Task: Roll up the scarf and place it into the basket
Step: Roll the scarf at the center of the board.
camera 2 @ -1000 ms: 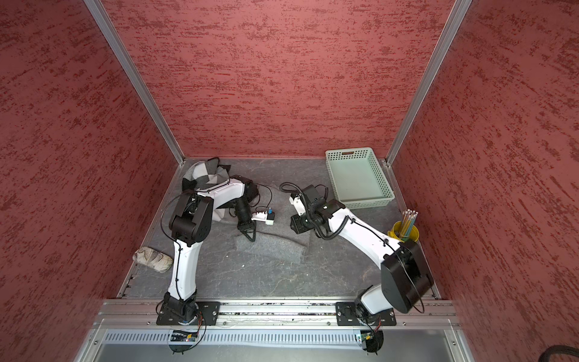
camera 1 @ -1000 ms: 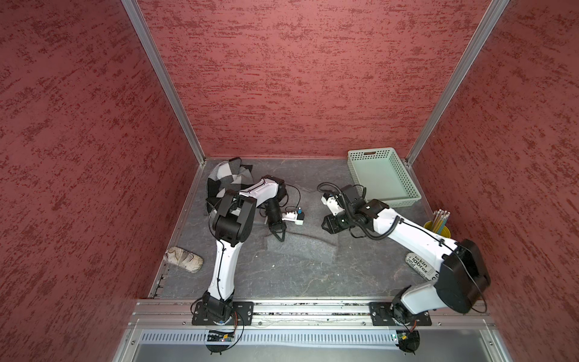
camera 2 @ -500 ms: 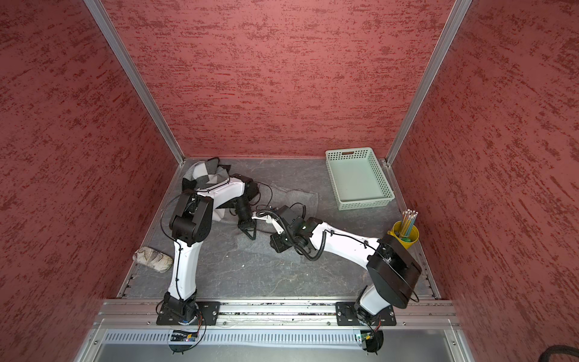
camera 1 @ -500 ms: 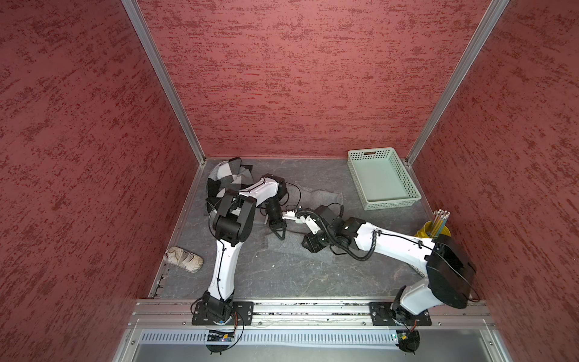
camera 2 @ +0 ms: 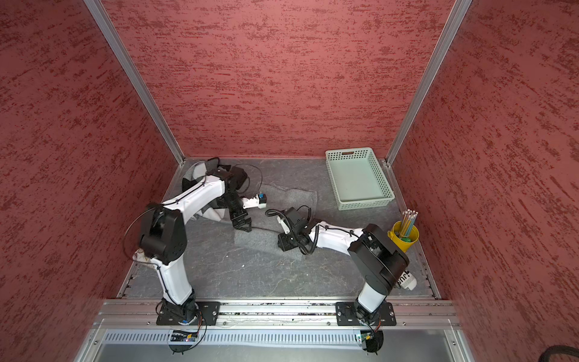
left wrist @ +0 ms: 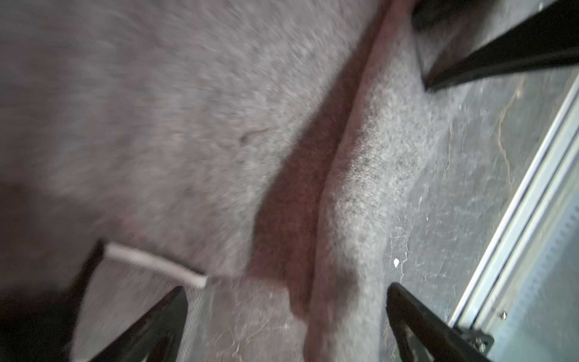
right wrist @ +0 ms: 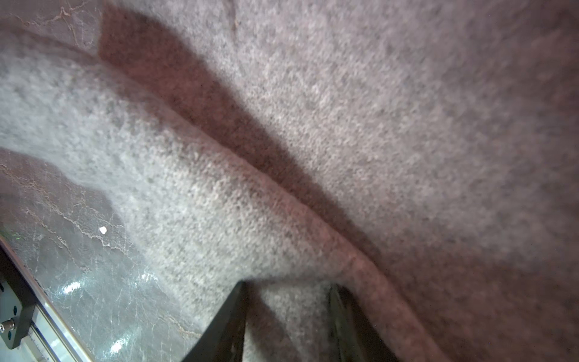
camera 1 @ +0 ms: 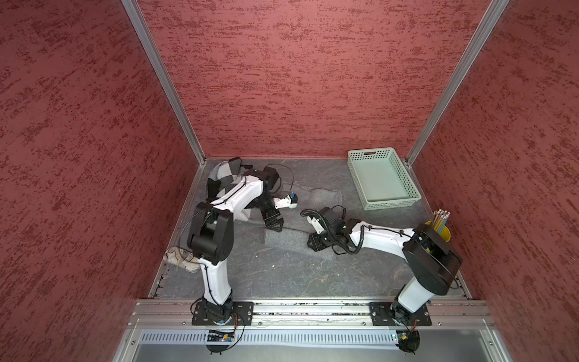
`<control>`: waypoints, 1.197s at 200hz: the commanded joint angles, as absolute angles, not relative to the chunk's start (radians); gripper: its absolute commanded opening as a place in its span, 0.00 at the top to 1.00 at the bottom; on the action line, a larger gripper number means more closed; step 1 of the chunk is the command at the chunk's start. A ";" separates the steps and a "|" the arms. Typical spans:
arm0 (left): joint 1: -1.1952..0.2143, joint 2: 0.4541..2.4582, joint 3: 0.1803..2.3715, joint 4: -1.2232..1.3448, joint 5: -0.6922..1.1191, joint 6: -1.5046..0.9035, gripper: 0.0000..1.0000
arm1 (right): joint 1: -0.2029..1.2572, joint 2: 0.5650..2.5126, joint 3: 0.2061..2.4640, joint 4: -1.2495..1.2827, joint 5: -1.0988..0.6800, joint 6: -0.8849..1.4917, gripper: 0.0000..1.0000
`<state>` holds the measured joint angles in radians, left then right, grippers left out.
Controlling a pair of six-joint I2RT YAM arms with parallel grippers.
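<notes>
The grey knitted scarf (camera 1: 316, 197) (camera 2: 291, 200) lies spread across the middle of the table, with one edge folded over into a soft ridge (left wrist: 354, 188). My left gripper (camera 1: 274, 226) (camera 2: 242, 226) (left wrist: 288, 290) hovers open just above that ridge, its fingers either side of it and holding nothing. My right gripper (camera 1: 315, 243) (camera 2: 283, 245) (right wrist: 288, 285) is part open on a fold of the scarf (right wrist: 376, 125), with fabric bunched between its fingers. At the back right the pale mint-green basket (camera 1: 390, 204) (camera 2: 365, 204) stands empty.
A yellow pencil cup (camera 1: 440, 232) (camera 2: 404, 238) stands by the right wall. A black-and-white checked cloth (camera 1: 224, 175) lies in the back left corner behind the left arm. A beige crumpled cloth (camera 1: 180, 257) sits at the left edge. An aluminium rail (camera 1: 313, 308) runs along the front.
My left gripper has opened and let go of the scarf. My right gripper has moved toward the front and left.
</notes>
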<state>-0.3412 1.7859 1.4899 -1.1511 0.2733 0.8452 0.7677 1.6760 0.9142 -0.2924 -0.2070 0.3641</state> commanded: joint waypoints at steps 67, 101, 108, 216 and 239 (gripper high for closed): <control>-0.411 1.247 0.930 -0.737 -0.039 -0.222 0.00 | 0.759 1.701 0.878 -0.254 -0.224 0.457 0.55; -0.508 1.077 0.752 -0.739 -0.098 -0.549 0.01 | 0.759 1.707 0.870 -0.216 -0.229 0.495 0.55; -0.520 1.050 0.726 -0.719 -0.091 -0.594 0.00 | 0.759 1.709 0.871 -0.212 -0.230 0.501 0.55; -0.348 1.326 0.584 -0.072 0.096 -0.663 0.54 | 0.761 1.699 0.877 -0.123 -0.237 0.578 0.55; -0.351 1.446 0.619 0.028 0.147 -0.662 0.71 | 0.760 1.660 0.864 -0.145 -0.173 0.588 0.56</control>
